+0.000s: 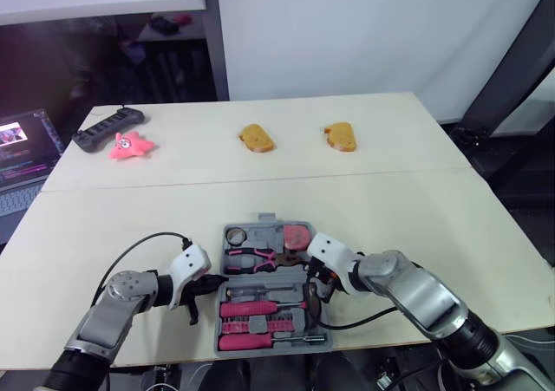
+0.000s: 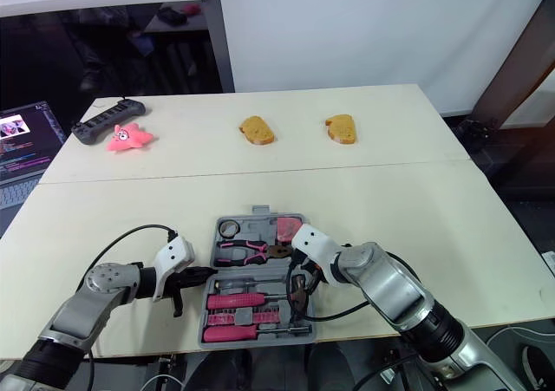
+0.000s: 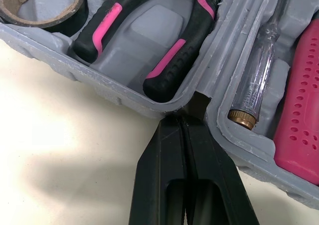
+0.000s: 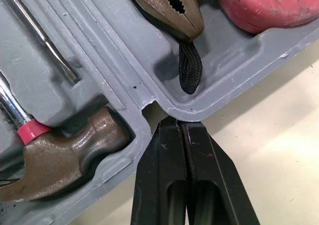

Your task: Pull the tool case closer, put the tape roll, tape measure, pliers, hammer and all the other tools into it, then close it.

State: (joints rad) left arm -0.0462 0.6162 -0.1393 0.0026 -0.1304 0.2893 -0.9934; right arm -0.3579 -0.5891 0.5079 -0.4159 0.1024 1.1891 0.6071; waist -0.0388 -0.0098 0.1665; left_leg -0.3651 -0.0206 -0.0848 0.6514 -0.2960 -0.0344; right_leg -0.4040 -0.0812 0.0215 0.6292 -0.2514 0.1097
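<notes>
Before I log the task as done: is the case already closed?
No, the case lies open, with the pliers and hammer showing in its two halves.

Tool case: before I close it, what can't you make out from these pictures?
Right wrist view: the tape measure and the hammer handle run off the frame edge.
Left wrist view: the tape roll is cut off by the edge, and the left hand partly blocks the case's hinge notch.
Head views: the right hand covers the case's right rim, and the bits are too small to count.
</notes>
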